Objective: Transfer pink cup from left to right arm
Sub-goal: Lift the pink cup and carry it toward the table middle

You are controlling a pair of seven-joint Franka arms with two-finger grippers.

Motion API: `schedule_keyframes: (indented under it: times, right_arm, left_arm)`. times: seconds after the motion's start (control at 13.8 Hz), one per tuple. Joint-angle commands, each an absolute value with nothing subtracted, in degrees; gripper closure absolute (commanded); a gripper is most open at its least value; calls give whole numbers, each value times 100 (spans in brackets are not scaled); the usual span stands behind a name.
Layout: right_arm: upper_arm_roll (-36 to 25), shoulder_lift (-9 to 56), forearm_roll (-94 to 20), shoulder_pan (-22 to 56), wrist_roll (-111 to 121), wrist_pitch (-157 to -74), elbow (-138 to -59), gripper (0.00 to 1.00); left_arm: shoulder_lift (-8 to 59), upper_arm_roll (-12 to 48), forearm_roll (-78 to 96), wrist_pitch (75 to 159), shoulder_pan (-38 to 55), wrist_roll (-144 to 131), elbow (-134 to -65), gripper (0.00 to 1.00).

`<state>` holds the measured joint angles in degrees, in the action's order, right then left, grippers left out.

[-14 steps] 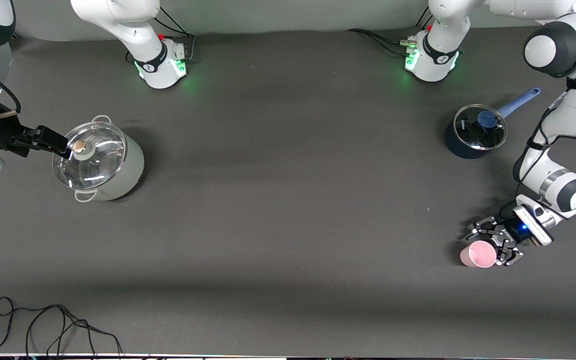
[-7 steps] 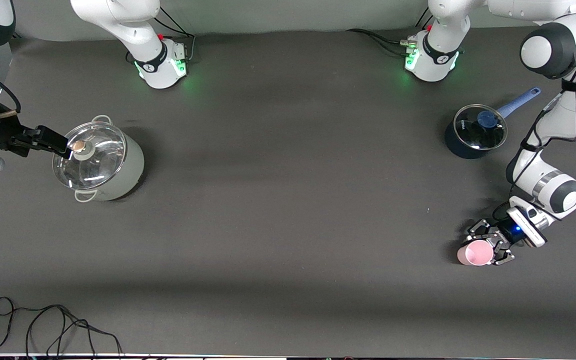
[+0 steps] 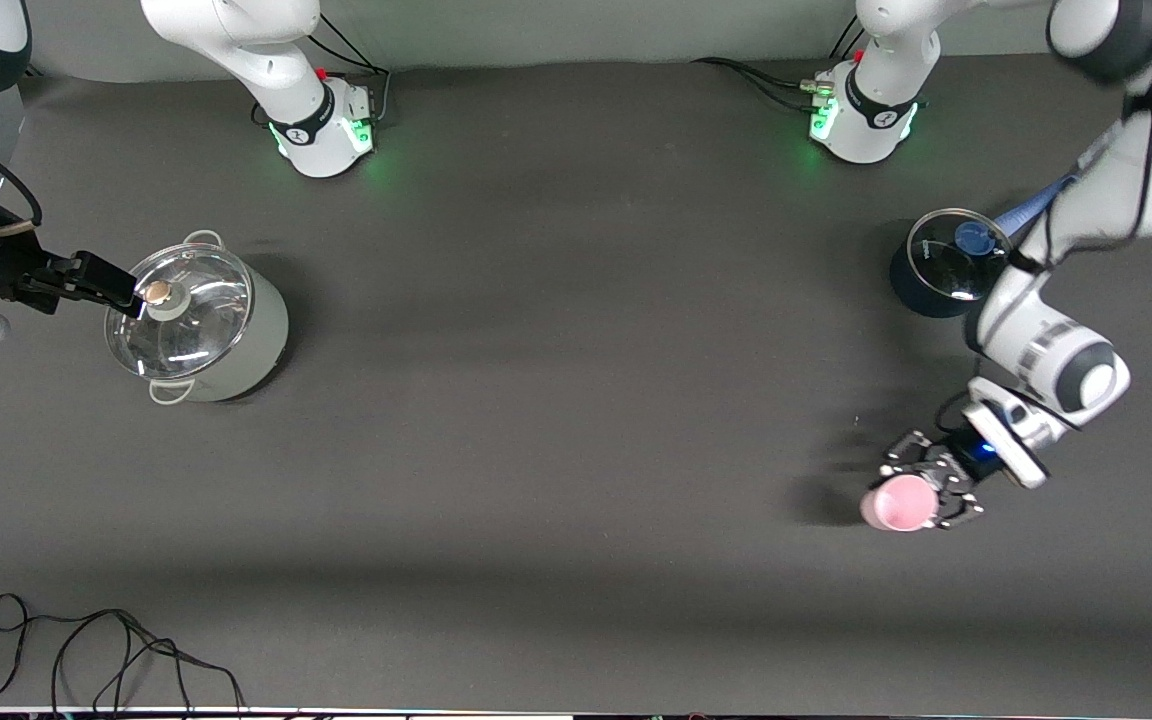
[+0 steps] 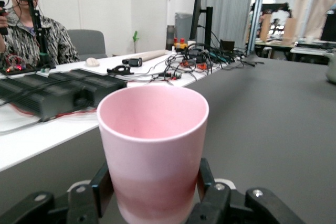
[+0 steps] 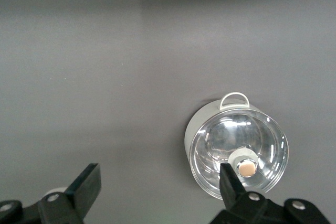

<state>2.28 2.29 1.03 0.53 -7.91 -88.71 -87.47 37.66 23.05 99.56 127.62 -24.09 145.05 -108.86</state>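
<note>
The pink cup (image 3: pixel 898 502) is upright between the skeletal fingers of my left gripper (image 3: pixel 921 490), which is shut on it and holds it a little above the table near the left arm's end. In the left wrist view the cup (image 4: pixel 152 145) fills the middle, with the fingers (image 4: pixel 102 187) pressed against both of its sides, so the left gripper (image 4: pixel 152 190) is closed on it. My right gripper (image 3: pixel 101 282) is open and empty, up in the air over the edge of the white pot (image 3: pixel 201 320). The right wrist view shows its jaws wide apart (image 5: pixel 160 182) above the table beside the pot (image 5: pixel 236 150).
A dark blue saucepan (image 3: pixel 946 265) with a glass lid stands near the left arm's base, partly covered by that arm. The white pot has a glass lid with a knob (image 3: pixel 158 293). A black cable (image 3: pixel 86 650) lies by the table's near edge.
My left gripper has moved with the pink cup toward the right arm's end of the table and risen off the surface. The right arm has not moved.
</note>
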Motion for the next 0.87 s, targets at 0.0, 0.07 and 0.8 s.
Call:
schedule_keyframes:
  times: [0.0,0.07,0.8]
  right_arm:
    - [237,246,114,53,-800,-8807,-8675,0]
    - [237,246,114,44,-809,-8807,-8675,0]
    - [237,237,106,44,-835,-8798,-8684,0]
  left_arm:
    - [2227,3396,11105,14040,-2391,14590,-12276,57]
    - [1954,3906,11597,14463,-2399,14590,-12409,57]
    - [624,6847,13430,17295,-1654,13167,-11366,54]
